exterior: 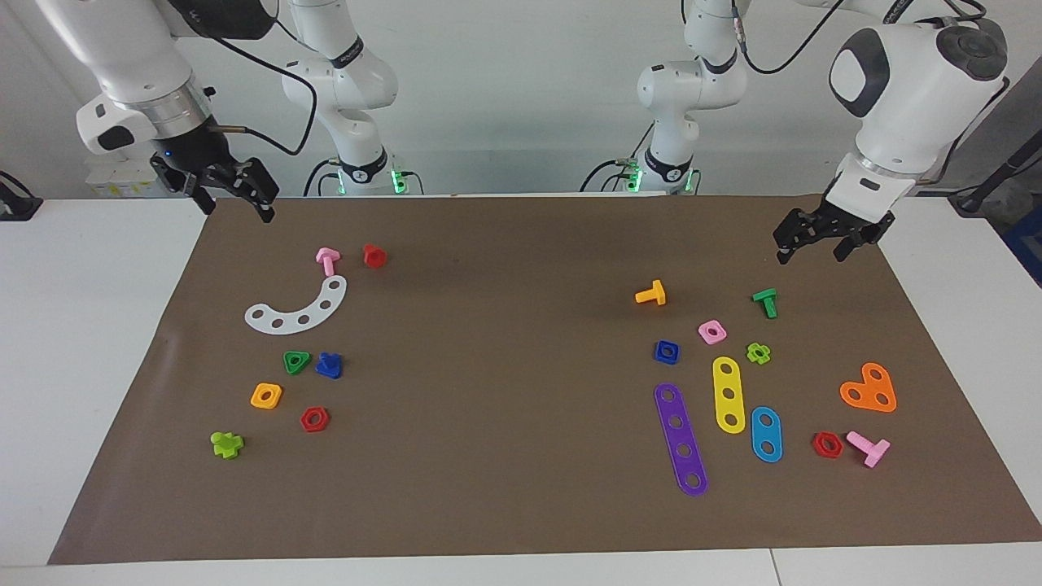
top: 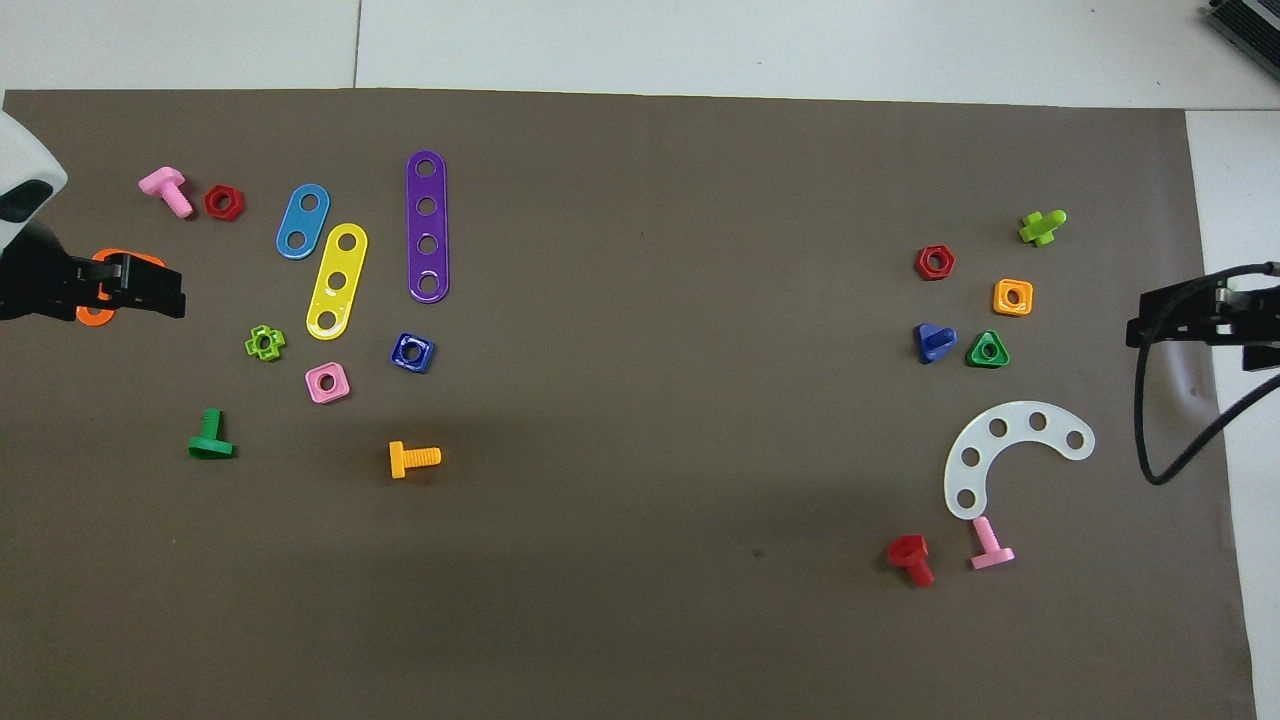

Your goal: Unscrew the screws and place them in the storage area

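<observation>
- Sitting loose on mat: dark-blue bolt, beside green triangle nut, near yellow square nut & red hex nut — storage patch, looks done.
- Judging handling: light, stiff plastic, prob slick; best pinched across flat head.
- Hovering up by counter edge: right gripper spread wide, empty.
- Waiting over mat corner: left gripper, wide, empty.
</observation>
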Robot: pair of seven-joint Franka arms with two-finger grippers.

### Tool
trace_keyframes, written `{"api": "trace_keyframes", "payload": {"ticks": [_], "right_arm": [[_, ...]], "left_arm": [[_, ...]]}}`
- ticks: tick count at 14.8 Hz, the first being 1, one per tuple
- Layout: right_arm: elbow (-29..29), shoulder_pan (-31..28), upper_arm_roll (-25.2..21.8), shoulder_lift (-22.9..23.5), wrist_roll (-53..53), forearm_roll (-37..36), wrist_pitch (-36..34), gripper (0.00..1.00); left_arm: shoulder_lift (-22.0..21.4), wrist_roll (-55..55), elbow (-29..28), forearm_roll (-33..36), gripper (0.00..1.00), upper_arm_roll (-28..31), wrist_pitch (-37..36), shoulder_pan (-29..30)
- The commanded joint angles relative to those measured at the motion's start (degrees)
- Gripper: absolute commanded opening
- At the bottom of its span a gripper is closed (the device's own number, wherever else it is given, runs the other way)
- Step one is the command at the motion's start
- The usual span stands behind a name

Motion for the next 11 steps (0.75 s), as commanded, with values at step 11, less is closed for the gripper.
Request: {"api": "trace_keyframes", "payload": {"ticks": [11], "right_arm": [[0.9,-0.3,1.0,0.2,0.1,0.4,-1.4,1.00]], "left_arm": [[-1.9,-0.3,-2.2,-0.8,1.00,-0.1,1.3,0.4]]}}
